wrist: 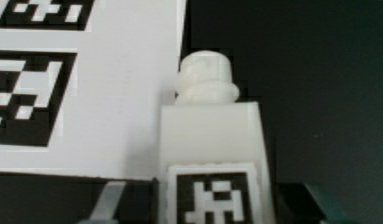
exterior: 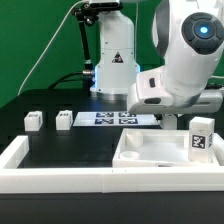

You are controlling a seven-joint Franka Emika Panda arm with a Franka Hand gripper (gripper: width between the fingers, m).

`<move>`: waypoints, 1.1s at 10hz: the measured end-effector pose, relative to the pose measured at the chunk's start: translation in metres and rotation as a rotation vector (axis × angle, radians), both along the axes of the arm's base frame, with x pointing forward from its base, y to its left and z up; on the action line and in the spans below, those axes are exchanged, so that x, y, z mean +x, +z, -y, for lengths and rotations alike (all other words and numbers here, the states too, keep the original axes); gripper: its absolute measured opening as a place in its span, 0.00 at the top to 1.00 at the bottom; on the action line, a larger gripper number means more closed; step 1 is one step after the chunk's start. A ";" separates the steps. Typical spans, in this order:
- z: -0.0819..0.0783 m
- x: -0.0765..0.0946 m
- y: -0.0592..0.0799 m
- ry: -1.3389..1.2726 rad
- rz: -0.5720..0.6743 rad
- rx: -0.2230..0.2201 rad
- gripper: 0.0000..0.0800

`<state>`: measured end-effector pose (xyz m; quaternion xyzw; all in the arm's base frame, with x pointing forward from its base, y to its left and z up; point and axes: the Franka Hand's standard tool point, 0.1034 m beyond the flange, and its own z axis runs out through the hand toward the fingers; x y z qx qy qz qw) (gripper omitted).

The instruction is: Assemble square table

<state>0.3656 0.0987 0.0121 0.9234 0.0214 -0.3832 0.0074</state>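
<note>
The leg (wrist: 213,150) between the dark jaws is white. Its face nearest them carries a square black-and-white tag. Just beside the jaws, the marker board (wrist: 99,100) is white, printed with blocky black tags. The desk (wrist: 312,80) beneath the jaws is black. Farther from the jaws, the square top (exterior: 150,150) is white all over. A loose leg (exterior: 33,120) and a second loose leg (exterior: 65,119) are white with dark marks, and the border wall (exterior: 100,183) is white. Above the jaws, the arm (exterior: 185,65) is white with a blue glow.
</note>
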 end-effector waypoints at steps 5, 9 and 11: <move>0.030 0.036 0.044 -0.050 0.021 0.053 0.64; 0.031 0.048 0.037 -0.049 0.203 0.053 0.64; 0.035 0.050 0.039 -0.054 0.289 0.053 0.64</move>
